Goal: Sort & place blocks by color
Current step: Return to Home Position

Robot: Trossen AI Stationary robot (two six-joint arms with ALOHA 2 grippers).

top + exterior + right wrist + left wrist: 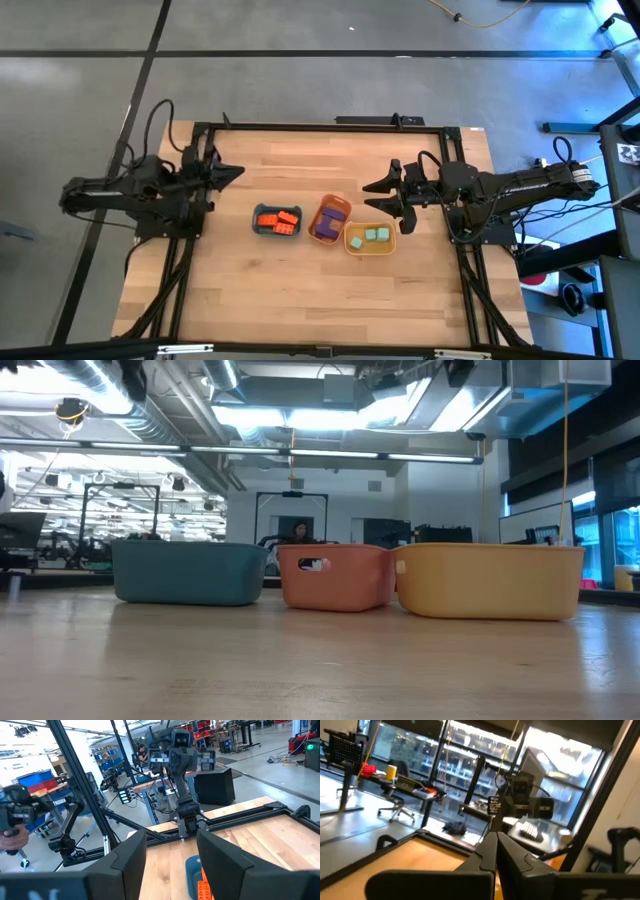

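1. Counter (240, 290): blue tray (255, 220), orange tray (340, 203) and yellow tray (370, 251) sit mid-surface.
2. Right end effector (370, 196): jaws apart, empty, near yellow tray; best withdrawn high, clear of rims.
3. Left end effector (236, 172): jaws together, empty, parked apart.
4. Blocks (280, 220): sorted inside trays.

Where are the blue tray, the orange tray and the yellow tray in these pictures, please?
Blue tray (185, 575): low view, front wall.
Orange tray (335, 588): low view, front wall.
Yellow tray (490, 582): low view, front wall.

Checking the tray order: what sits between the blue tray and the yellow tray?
The orange tray, holding purple blocks, sits between the blue tray and the yellow tray, as the high view shows; the low view agrees.
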